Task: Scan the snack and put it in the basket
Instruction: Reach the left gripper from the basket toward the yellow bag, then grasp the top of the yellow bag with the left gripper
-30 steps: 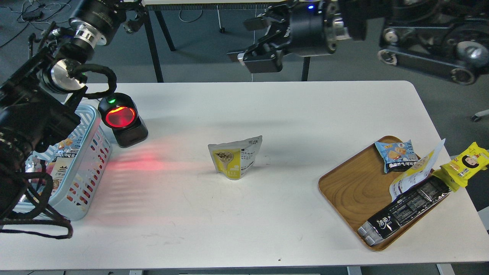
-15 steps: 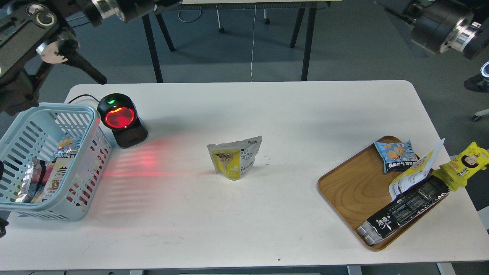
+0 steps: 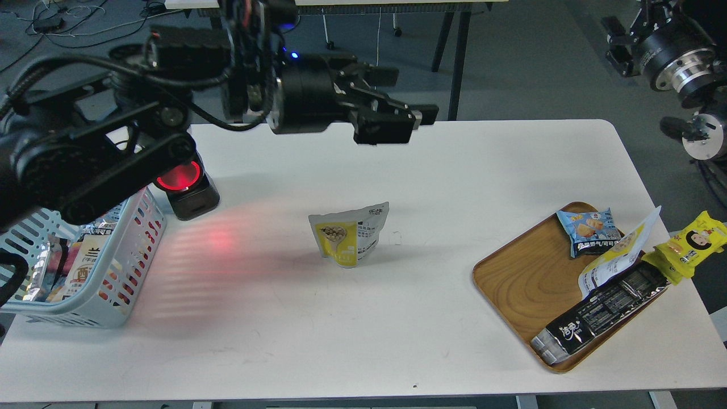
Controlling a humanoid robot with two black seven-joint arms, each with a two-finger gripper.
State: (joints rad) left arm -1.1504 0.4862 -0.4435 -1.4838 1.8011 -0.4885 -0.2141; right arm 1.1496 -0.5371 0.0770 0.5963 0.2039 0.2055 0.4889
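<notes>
Right of the scanner [image 3: 184,184], the snack [image 3: 350,233] stood upright on the desk [image 3: 397,329], untouched. It looked light and crinkly, best pinched by its white top. Above it, the left claw [image 3: 406,116] hung spread and empty.

Left arm: enters from left edge, reaching rightward over the far part of the tabletop. Left claw [image 3: 406,113]: fingers parted, holding nothing, pointing right. Right arm: far right corner, wrist visible; its claw partly in view.
</notes>
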